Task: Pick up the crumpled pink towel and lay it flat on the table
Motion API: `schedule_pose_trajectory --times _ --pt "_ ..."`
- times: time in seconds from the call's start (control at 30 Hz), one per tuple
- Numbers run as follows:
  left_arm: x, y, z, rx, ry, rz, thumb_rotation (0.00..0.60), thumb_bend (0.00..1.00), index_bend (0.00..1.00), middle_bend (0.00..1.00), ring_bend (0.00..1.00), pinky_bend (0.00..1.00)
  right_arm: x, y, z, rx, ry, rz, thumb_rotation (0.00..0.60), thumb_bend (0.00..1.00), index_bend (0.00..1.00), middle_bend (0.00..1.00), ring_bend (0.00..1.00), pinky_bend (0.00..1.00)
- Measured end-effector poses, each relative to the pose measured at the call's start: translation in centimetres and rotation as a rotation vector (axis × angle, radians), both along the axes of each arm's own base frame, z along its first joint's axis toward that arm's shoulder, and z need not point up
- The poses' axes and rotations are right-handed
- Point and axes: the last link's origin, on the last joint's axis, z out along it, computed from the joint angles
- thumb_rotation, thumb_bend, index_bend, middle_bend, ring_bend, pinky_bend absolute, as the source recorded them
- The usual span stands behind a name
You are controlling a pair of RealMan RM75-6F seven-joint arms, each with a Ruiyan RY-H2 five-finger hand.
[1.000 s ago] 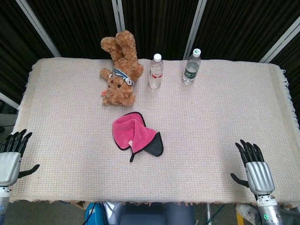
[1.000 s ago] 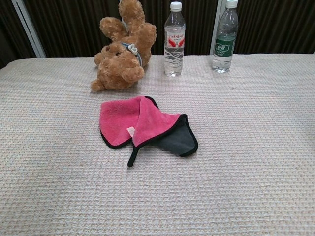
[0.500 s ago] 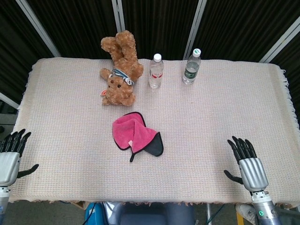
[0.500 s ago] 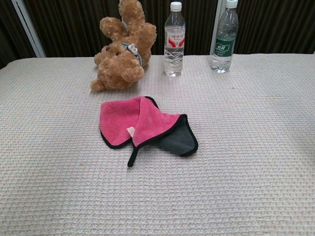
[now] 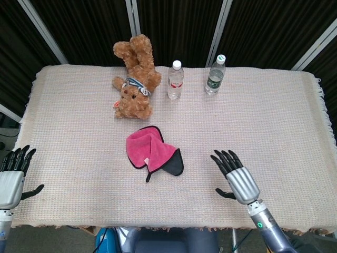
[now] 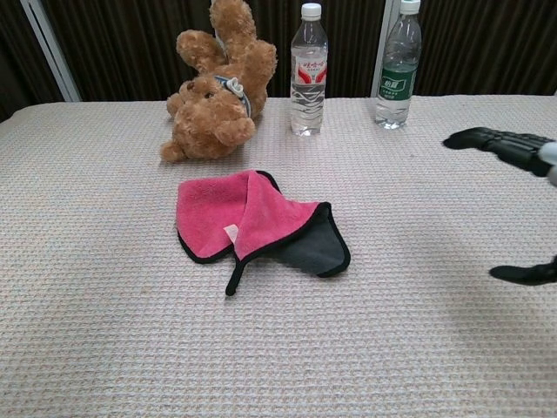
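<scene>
Two bottles (image 5: pixel 175 80) upright, red and green labels, print unreadable

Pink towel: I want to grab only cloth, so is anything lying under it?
Under the pink towel only the woven table cover shows around its edges. Its folded flap hides part of its own dark underside; anything beneath stays hidden.

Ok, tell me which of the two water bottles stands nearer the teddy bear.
The bottle with the red label and white cap: it stands just right of the teddy bear. The green-labelled bottle stands further right, beyond it.
</scene>
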Motion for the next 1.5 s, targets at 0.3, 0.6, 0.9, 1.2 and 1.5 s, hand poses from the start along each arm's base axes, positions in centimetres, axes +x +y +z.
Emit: schedule_pose_trajectory --times 0.3,0.6,0.9,1.2,1.5 --pt "-0.3 0.1 0.2 0.008 0.004 0.010 0.600 0.00 0.00 0.00 0.00 0.00 5.4 -1.2 -5.4 0.101 -0.039 0.028 0.600 0.17 0.00 0.00 0.00 0.00" --pt "-0.7 0.3 0.3 0.018 0.007 0.022 0.600 0.00 0.00 0.00 0.00 0.00 8.2 -2.8 -9.5 0.132 -0.073 -0.006 0.600 0.17 0.00 0.00 0.00 0.00" --pt "-1.2 0.4 0.4 0.027 0.009 0.037 0.600 0.00 0.00 0.00 0.00 0.00 10.4 -4.1 -12.4 0.150 -0.111 -0.017 0.600 0.19 0.00 0.00 0.00 0.00" --pt "-1.5 0.6 0.6 0.036 0.007 0.047 0.600 0.00 0.00 0.00 0.00 0.00 12.6 -5.0 -14.3 0.156 -0.132 -0.014 0.600 0.31 0.00 0.00 0.00 0.00" --pt "-1.8 0.6 0.7 0.038 0.002 0.056 0.600 0.00 0.00 0.00 0.00 0.00 13.3 -5.8 -15.8 0.157 -0.137 -0.040 0.600 0.31 0.00 0.00 0.00 0.00"
